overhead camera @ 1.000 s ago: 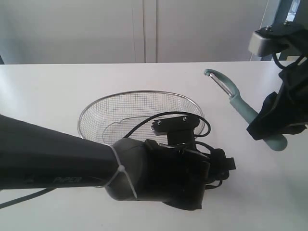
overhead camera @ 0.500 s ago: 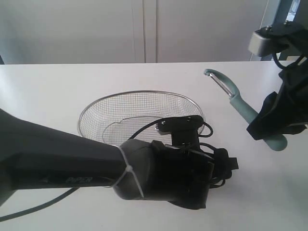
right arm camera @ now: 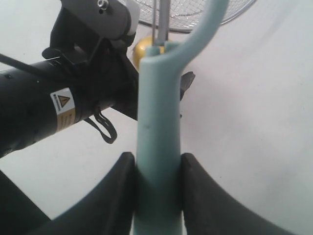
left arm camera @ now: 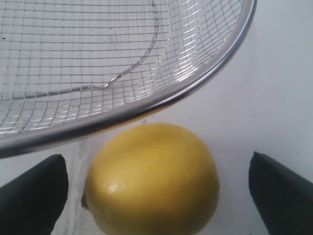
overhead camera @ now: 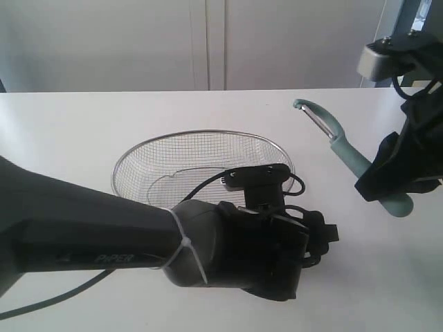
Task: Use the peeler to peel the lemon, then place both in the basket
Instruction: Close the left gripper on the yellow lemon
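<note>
Lemon (left arm camera: 151,166) peeling is judged not yet begun. The basket (overhead camera: 201,133) is set mid-worktop (overhead camera: 83,124) to receive both items. The left end effector (left arm camera: 156,196) is spread wide astride the lemon, no contact seen, presumably to pin it. The peeler (overhead camera: 342,149) is clenched by its handle in the right end effector (right arm camera: 157,196), far right, well apart. The lemon is seated just outside the basket's near rim.

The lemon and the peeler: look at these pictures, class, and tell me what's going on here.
The right gripper is clamped on the handle of the peeler, holding it to the right of the basket in the exterior view. The left gripper is open, with one finger on each side of the lemon. The lemon lies on the table just outside the basket's rim. It is not gripped yet, and its visible skin looks unpeeled.
</note>
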